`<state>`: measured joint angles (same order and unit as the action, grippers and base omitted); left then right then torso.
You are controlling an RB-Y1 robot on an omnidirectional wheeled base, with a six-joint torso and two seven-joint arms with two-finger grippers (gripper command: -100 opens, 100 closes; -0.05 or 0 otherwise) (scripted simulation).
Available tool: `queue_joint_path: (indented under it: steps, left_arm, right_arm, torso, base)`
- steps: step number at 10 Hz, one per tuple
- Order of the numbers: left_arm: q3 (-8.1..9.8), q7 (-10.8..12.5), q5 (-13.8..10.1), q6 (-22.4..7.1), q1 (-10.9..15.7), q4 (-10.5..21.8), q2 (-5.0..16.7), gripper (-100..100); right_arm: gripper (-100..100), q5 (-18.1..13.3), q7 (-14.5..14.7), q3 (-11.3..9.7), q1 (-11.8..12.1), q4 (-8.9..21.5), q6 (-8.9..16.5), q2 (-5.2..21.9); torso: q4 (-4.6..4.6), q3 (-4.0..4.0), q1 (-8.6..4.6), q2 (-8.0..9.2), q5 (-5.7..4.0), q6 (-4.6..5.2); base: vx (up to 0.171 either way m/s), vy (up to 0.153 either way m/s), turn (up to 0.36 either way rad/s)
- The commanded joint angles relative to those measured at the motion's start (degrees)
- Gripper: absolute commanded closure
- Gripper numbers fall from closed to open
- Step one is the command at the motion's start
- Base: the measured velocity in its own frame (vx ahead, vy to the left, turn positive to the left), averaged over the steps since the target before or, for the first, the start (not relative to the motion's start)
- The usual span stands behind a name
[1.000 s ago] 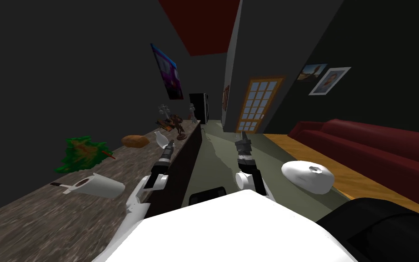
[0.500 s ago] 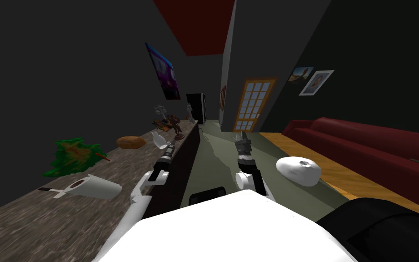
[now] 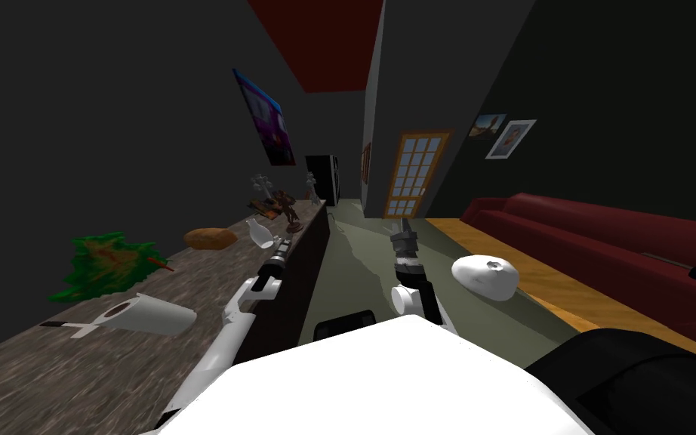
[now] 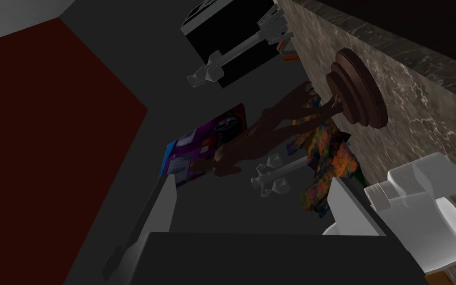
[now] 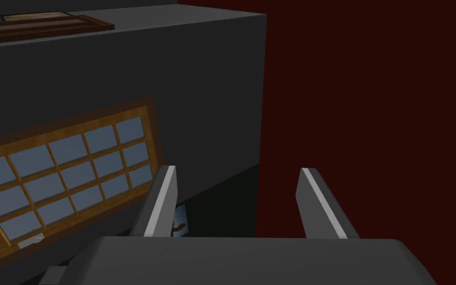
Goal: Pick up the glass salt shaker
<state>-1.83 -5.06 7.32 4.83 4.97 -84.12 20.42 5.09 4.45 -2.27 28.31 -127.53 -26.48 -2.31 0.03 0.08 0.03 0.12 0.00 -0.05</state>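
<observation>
— brown marbled desk (image 3: 52, 377) on the left: what's nearest?
— a white paper roll on its side, then green leaves (image 3: 105, 263), then a loaf (image 3: 209, 238).
— and the salt shaker (image 3: 261, 232)?
— farther, by the desk's right edge; pale, see-through. the left tool (image 3: 284, 242) is open, with the shaker just outside one finger, not between them.
— right tool (image 3: 401, 226)?
— open too, over the floor.

A long counter (image 3: 52, 377) runs along the left side. On it, from near to far, lie a tipped paper roll, a leafy item (image 3: 105, 266), a loaf (image 3: 209, 239), the salt shaker (image 3: 261, 234) and a figurine (image 3: 287, 208). The left gripper (image 3: 284, 242) sits just beside the salt shaker, which is outside its fingers. A sofa (image 3: 603, 242) lines the right side, with a rounded object (image 3: 485, 276) on the floor before it.
</observation>
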Motion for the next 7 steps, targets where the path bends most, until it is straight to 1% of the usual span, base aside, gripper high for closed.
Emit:
queue_joint_path:
  steps: [1, 2, 3, 4, 5, 6, 7]
  left_arm:
    - [-0.2, -0.6, 0.2, -2.5, 2.9, 2.9, 1.1, -100]
    - [-0.2, -0.6, 0.2, -2.5, 3.1, 4.6, 1.1, -100]
    - [-0.37, -1.2, 0.4, -4.7, 5.5, 6.6, 1.9, -100]
    - [-0.37, -1.2, 0.4, -4.7, 5.6, 8.2, 1.9, -100]
    - [-0.53, -1.9, 0.6, -6.8, 7.8, 10.0, 2.7, -100]
    - [-0.53, -1.9, 0.6, -6.8, 8.2, 11.8, 2.7, -100]
    - [-0.68, -2.6, 0.8, -9.0, 10.3, 13.5, 3.5, -100]
  right_arm:
    - [0, 0.0, 0.0, 0.0, 0.0, 0.0, 0.0, 0.0]
    - [0, 0.0, 0.0, 0.0, 0.0, 0.0, 0.0, 0.0]
    - [0, 0.0, 0.0, 0.0, 0.0, 0.0, 0.0, 0.0]
    - [0, 0.0, 0.0, 0.0, 0.0, 0.0, 0.0, 0.0]
    - [0, 0.0, 0.0, 0.0, 0.0, 0.0, 0.0, 0.0]
    - [0, 0.0, 0.0, 0.0, 0.0, 0.0, 0.0, 0.0]
    - [0, 0.0, 0.0, 0.0, 0.0, 0.0, 0.0, 0.0]
  torso:
    - [0.0, 0.0, 0.0, 0.0, 0.0, 0.0]
    - [0.0, -0.01, -0.01, -0.02, 0.0, 0.03]
    - [-0.01, -0.01, 0.0, -0.03, 0.0, 0.0]
    - [0.0, -0.01, -0.02, -0.02, -0.01, 0.02]
    - [-0.01, -0.01, 0.01, -0.02, 0.0, -0.01]
    - [0.0, -0.02, 0.0, -0.03, 0.0, 0.02]
    - [-0.01, -0.02, 0.02, -0.04, 0.0, -0.01]
  base:
    - [-0.033, -0.009, -0.11]
    - [-0.027, -0.009, -0.047]
    - [-0.032, -0.014, -0.086]
    - [-0.027, -0.008, -0.057]
    - [-0.029, -0.006, -0.092]
    - [-0.022, -0.002, -0.049]
    - [-0.022, -0.003, -0.079]
